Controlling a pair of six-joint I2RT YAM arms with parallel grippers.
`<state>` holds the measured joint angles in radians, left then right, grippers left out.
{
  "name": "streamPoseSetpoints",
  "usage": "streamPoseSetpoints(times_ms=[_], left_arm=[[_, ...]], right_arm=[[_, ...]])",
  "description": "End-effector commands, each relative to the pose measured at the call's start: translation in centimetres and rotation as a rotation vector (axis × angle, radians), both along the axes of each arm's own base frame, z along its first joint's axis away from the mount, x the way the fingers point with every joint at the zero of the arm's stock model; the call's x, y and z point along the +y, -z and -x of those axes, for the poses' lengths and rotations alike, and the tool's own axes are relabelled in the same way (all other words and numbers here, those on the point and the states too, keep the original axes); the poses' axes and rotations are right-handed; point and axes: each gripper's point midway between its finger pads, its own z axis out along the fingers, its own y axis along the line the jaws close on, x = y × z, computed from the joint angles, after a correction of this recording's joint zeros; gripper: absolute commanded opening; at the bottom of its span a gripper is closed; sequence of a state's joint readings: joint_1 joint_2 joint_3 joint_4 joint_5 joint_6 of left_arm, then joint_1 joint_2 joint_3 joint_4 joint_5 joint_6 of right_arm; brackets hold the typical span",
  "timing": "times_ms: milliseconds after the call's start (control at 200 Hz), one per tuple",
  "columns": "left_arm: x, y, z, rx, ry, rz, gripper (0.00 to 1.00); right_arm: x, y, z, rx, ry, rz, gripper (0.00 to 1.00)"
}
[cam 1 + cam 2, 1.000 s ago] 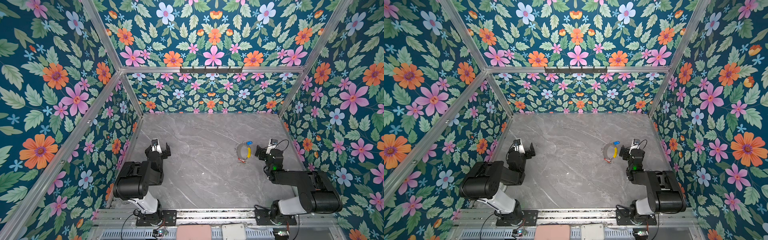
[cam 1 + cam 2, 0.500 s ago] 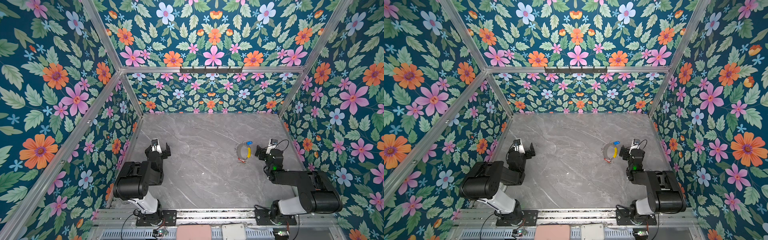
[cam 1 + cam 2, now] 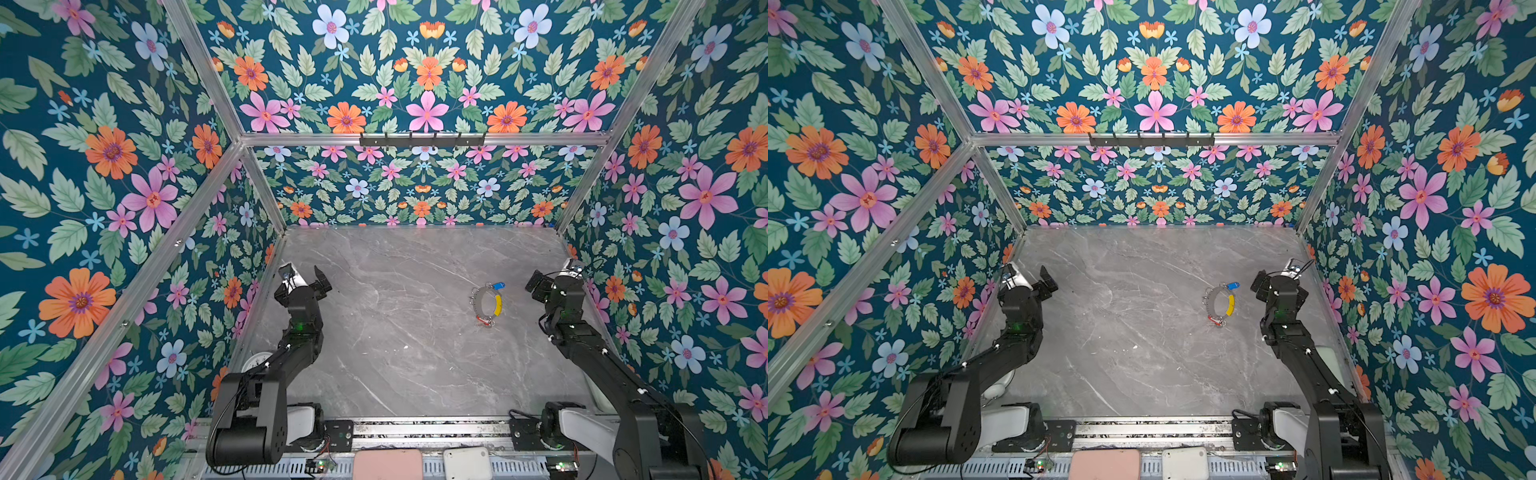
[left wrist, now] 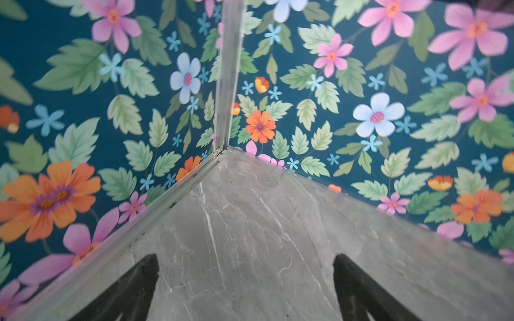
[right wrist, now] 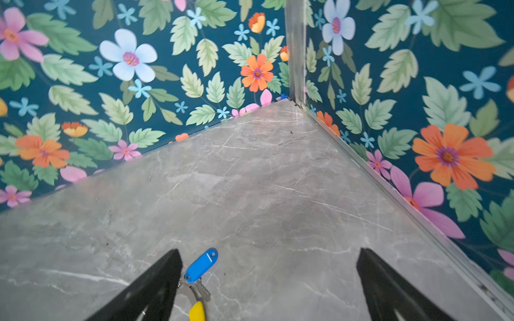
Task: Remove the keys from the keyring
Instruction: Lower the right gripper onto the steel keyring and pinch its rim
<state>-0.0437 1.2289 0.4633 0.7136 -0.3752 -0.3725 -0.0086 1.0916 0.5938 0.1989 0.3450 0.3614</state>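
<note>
The right gripper (image 5: 268, 254) stood wide open and empty, just right of the keyring (image 3: 497, 306), which lay flat on the right half of the grey marble table (image 3: 386, 340). The blue-tagged key (image 3: 498, 286) sat at the ring's far rim and the red-tagged key (image 3: 482, 321) at its near rim. Well apart, by the floral wall (image 3: 199, 266) at the table's left edge, the left gripper (image 4: 245, 257) was likewise spread wide and empty.
</note>
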Motion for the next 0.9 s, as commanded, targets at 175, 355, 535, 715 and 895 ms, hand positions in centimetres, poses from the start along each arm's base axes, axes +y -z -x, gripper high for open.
streamPoseSetpoints(times_ms=[175,355,535,715,895], left_arm=[[0.9,1.7,2.3,-0.006,-0.104,0.465,1.00],[-3.8,0.9,0.7,-0.007,0.178,0.547,0.98],[-9.2,1.9,0.6,0.137,0.405,0.573,0.88],[-14.2,3.5,1.9,0.297,0.579,0.555,0.75],[-17.3,4.9,3.9,0.359,0.669,0.525,0.76]], right_arm=[[2.1,3.0,2.1,0.050,0.056,-0.489,0.99],[6.1,3.6,1.4,0.214,-0.179,-0.513,0.92],[10.9,5.8,2.0,0.386,-0.403,-0.481,0.69],[14.7,7.5,3.5,0.549,-0.538,-0.263,0.57],[15.5,10.2,4.4,0.708,-0.557,-0.130,0.45]])
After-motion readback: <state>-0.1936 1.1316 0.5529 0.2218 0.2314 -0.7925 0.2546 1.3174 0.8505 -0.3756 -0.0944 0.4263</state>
